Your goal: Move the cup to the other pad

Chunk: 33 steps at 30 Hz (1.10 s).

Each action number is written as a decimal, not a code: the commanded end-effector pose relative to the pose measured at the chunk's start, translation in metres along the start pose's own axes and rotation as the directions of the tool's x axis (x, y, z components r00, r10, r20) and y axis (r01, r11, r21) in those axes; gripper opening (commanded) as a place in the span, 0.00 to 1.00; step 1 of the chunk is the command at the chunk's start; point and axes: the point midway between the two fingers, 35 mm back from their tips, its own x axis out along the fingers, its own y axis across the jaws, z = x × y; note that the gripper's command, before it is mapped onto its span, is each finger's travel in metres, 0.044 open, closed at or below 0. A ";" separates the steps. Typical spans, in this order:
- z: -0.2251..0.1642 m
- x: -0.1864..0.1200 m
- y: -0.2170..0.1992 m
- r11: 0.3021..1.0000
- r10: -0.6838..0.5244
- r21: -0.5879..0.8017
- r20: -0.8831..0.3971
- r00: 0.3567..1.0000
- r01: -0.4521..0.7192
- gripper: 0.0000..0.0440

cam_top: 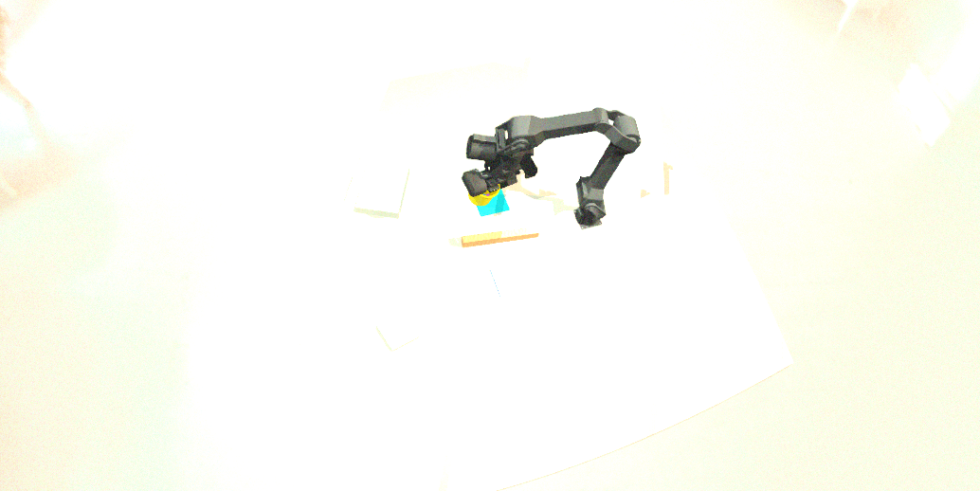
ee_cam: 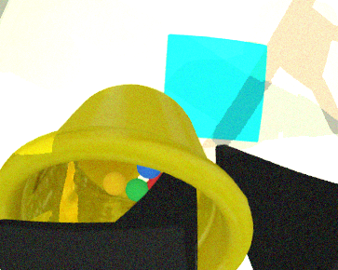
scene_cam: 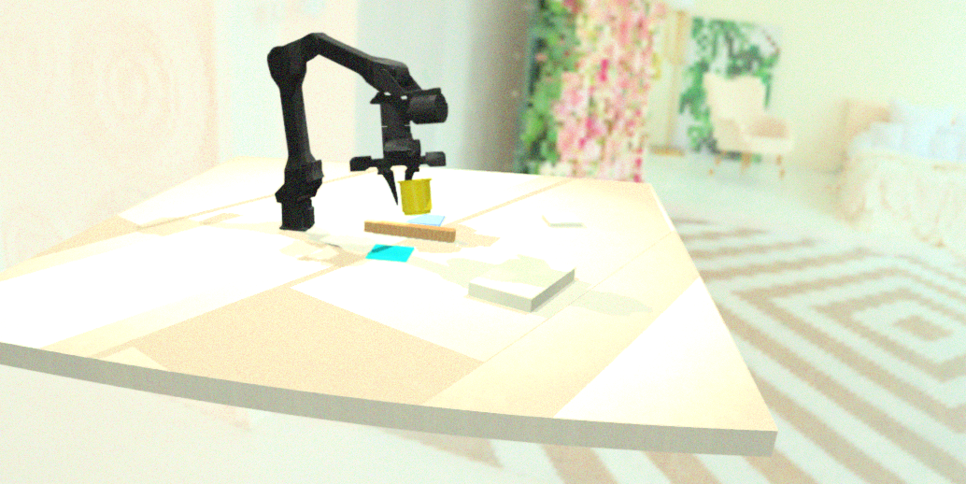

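The claw (scene_cam: 403,190) (ee_cam: 203,157) grips the yellow cup (cam_top: 483,197) (scene_cam: 416,196) (ee_cam: 128,112) by its wall, aloft above the bench (scene_cam: 304,372), probably to set it down on the cyan pad. Marbles (ee_cam: 137,189) sit inside, near the cyan pad (cam_top: 495,205) (scene_cam: 390,252) (ee_cam: 217,88).

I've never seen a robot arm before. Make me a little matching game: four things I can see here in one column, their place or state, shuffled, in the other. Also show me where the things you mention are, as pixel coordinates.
1. yellow cup (cam_top: 483,199) (scene_cam: 416,196) (ee_cam: 128,109)
2. cyan pad (cam_top: 495,205) (scene_cam: 390,252) (ee_cam: 212,84)
3. green marble (ee_cam: 137,190)
4. wooden bar (cam_top: 500,239) (scene_cam: 409,231)

A. inside the cup
B. lying between the two pads
C. held up in the air by the gripper (scene_cam: 403,200)
D. flat on the table, nothing standing on it

Pairs: 1-C, 2-D, 3-A, 4-B
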 end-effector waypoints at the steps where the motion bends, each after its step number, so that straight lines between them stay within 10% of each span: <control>1: 0.004 0.005 -0.004 1.000 -0.001 0.009 0.009 1.000 0.001 0.00; 22: 0.005 0.047 -0.040 0.995 -0.043 0.087 0.007 0.999 0.042 0.06; 33: 0.011 0.057 -0.047 0.992 -0.014 0.128 0.030 0.999 0.010 0.35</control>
